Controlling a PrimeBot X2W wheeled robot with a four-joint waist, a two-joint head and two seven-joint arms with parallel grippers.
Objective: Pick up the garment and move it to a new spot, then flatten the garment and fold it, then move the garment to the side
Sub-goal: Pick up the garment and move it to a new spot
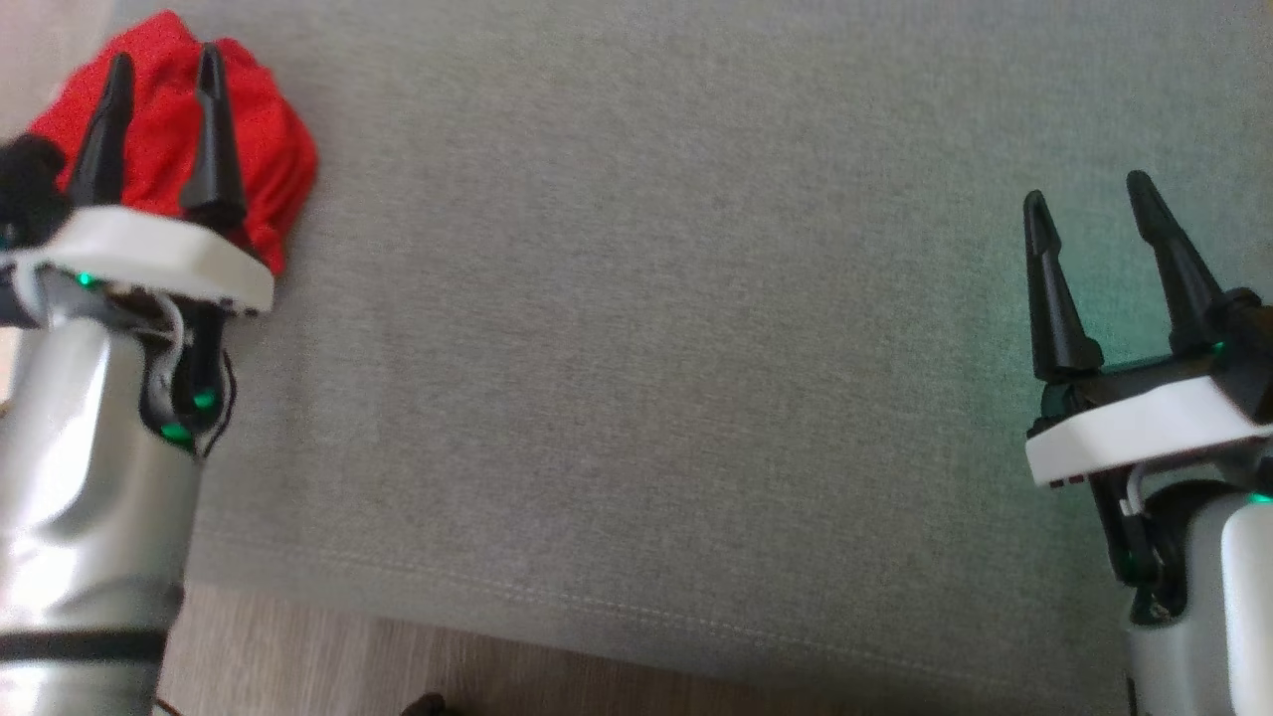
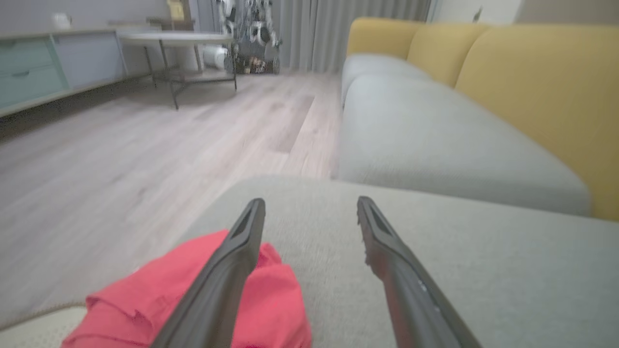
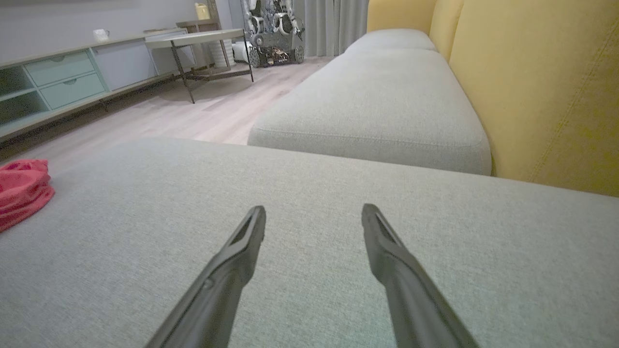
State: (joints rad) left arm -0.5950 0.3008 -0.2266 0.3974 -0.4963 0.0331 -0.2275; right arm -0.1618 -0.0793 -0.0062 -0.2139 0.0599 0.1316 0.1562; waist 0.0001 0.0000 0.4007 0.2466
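One red garment (image 1: 273, 149), bunched in heap, at far left corner of grey cushion (image 1: 646, 348), close to its edge. Left gripper (image 1: 165, 55) over heap, two dark fingers spread, nothing between them. One finger crosses red cloth; contact hard to judge in blurred wrist view. Right gripper (image 1: 1086, 189) well apart, at cushion's right side, two fingers likewise spread and empty, bare fabric below. Second cushion (image 3: 377, 111) beyond, yellow backrest (image 3: 532, 96) alongside. Wood floor (image 2: 121, 159), one table (image 3: 203, 38).
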